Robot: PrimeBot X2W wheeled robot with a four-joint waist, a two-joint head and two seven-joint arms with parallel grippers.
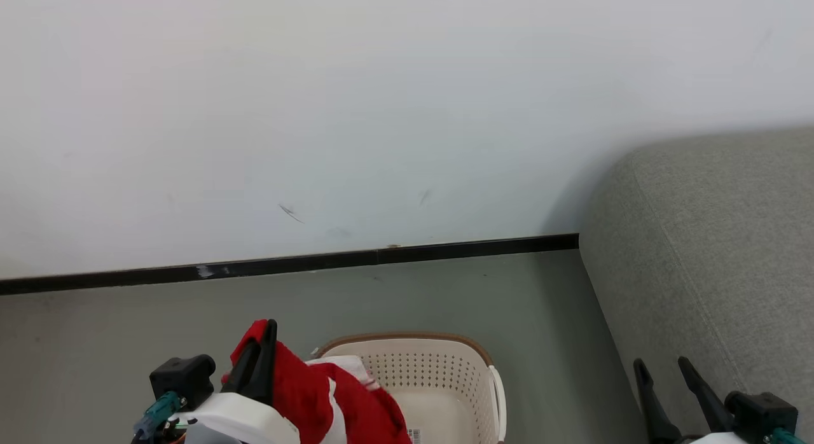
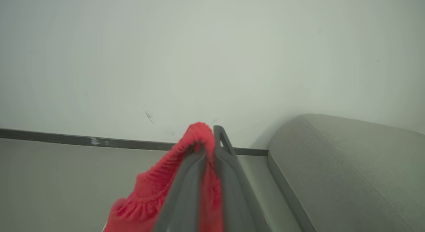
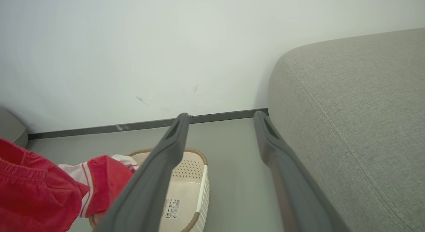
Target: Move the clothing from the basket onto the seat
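Note:
My left gripper (image 1: 264, 333) is shut on the red clothing (image 1: 318, 396), which hangs from its fingertips over the left side of the cream basket (image 1: 445, 367). From the left wrist, the red fabric (image 2: 156, 188) is pinched between the dark fingers (image 2: 225, 172). The basket (image 3: 192, 169) shows a bare bottom with a label, and red and white clothing (image 3: 40, 188) hangs at its left. My right gripper (image 1: 664, 367) stands open at the lower right, empty, close to the front of the grey seat (image 1: 718, 253). The seat (image 3: 358, 109) lies just right of its fingers (image 3: 166, 159).
A white wall with a dark baseboard (image 1: 286, 264) runs behind the basket. Grey floor (image 1: 547, 329) separates the basket from the seat.

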